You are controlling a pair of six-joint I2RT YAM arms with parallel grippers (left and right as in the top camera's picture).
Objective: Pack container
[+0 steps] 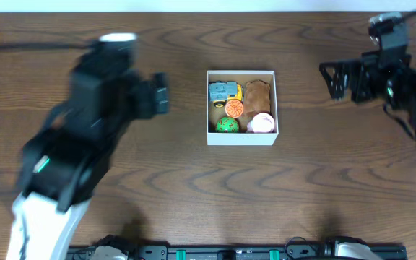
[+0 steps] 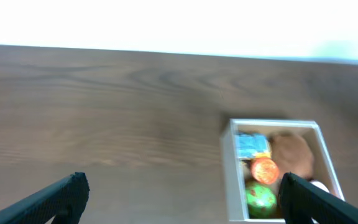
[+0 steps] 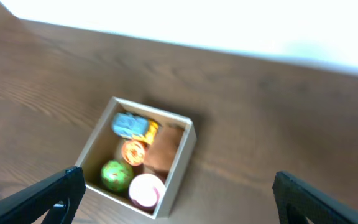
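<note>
The container (image 1: 241, 138) is a white square box in the middle of the table. It holds a blue and yellow toy car (image 1: 222, 91), a brown toy (image 1: 258, 94), an orange ball (image 1: 234, 108), a green ball (image 1: 227, 126) and a pink-white round toy (image 1: 263, 123). The box also shows in the left wrist view (image 2: 231, 180) and the right wrist view (image 3: 180, 165). My left gripper (image 2: 182, 196) is open and empty, raised left of the box. My right gripper (image 3: 176, 196) is open and empty, raised right of the box.
The dark brown wooden table (image 1: 193, 188) lies all around the box. A black rail with fittings (image 1: 237, 253) runs along the front edge. The left arm (image 1: 85, 137) is blurred over the left side.
</note>
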